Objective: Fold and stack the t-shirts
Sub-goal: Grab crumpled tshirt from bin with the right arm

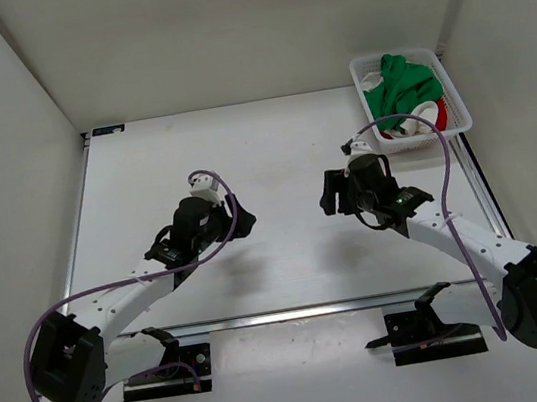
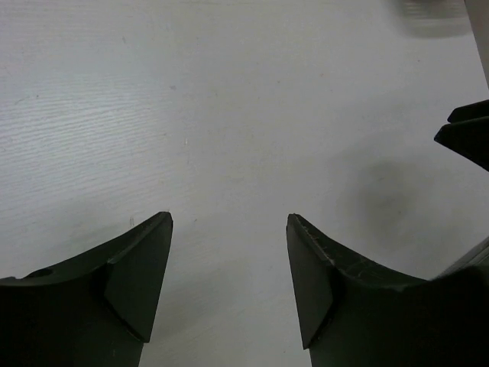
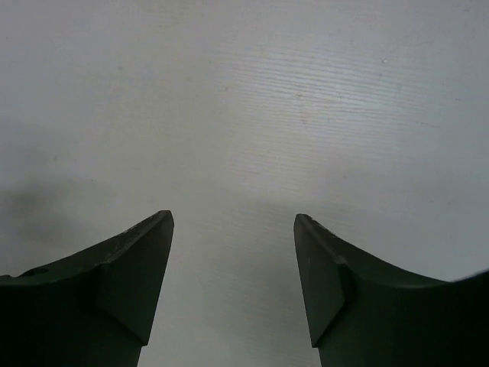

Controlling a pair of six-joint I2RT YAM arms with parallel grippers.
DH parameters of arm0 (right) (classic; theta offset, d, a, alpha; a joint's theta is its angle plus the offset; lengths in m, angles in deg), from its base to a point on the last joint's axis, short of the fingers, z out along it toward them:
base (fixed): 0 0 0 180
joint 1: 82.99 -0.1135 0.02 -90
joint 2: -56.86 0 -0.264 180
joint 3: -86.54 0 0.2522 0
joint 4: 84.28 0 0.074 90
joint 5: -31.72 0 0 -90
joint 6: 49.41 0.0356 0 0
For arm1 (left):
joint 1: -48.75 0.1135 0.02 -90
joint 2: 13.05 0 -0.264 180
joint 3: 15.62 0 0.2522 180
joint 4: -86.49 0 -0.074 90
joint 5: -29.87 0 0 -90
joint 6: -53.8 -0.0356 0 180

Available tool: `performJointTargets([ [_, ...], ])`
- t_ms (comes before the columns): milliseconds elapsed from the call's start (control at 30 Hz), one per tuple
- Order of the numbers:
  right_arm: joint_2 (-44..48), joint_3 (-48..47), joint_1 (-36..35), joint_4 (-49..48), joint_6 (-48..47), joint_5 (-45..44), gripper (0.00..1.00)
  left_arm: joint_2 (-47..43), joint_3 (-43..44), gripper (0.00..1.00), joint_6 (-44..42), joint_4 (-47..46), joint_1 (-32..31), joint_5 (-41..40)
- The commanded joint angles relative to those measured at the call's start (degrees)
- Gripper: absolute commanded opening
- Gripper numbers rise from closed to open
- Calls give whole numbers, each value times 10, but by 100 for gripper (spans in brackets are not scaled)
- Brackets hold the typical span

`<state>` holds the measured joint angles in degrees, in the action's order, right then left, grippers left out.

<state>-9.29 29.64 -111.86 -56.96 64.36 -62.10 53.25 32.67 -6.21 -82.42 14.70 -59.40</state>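
Note:
A crumpled green t-shirt [image 1: 403, 83] lies in a white basket [image 1: 457, 92] at the back right of the table, with a white and a red garment [image 1: 433, 116] beside it. My left gripper [image 1: 239, 218] hovers over the bare table left of centre, open and empty; its wrist view [image 2: 229, 222] shows only white tabletop between the fingers. My right gripper [image 1: 330, 194] hovers right of centre, open and empty, well short of the basket; its wrist view [image 3: 233, 220] shows only tabletop.
White walls enclose the table on the left, back and right. The other arm's black fingers [image 2: 467, 136] show at the right edge of the left wrist view. Purple cables loop from both arms.

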Motion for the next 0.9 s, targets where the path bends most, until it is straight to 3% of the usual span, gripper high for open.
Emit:
performJointTargets([
  [0,-6,-22,-1,10,-8,-17,63,-6,-8,72,-8,-14,-7,23],
  [67,-13,-32,3,8,-14,-20,56,-8,-16,73,-8,-35,-1,36],
  [133,-21,-48,8,10,-18,-15,32,-2,-16,68,-6,-49,-7,45],
  [167,-23,-58,16,15,-18,-14,22,1,-17,63,-11,-51,-15,39],
  [300,-54,-102,42,25,-33,-23,2,22,-14,37,-1,-71,-37,44],
  [433,-82,-184,108,33,-64,-42,0,16,-30,27,-6,-105,-64,20],
  [500,-100,-222,162,48,-72,-52,0,8,-49,28,-4,-119,-64,17],
  [533,-115,-241,194,48,-72,-54,3,7,-54,31,-4,-123,-62,16],
  [633,-149,-281,245,36,-86,-75,25,13,-60,39,-3,-132,-55,23],
  [867,-294,-424,325,46,-111,-74,41,25,-60,44,1,-133,-66,23],
])
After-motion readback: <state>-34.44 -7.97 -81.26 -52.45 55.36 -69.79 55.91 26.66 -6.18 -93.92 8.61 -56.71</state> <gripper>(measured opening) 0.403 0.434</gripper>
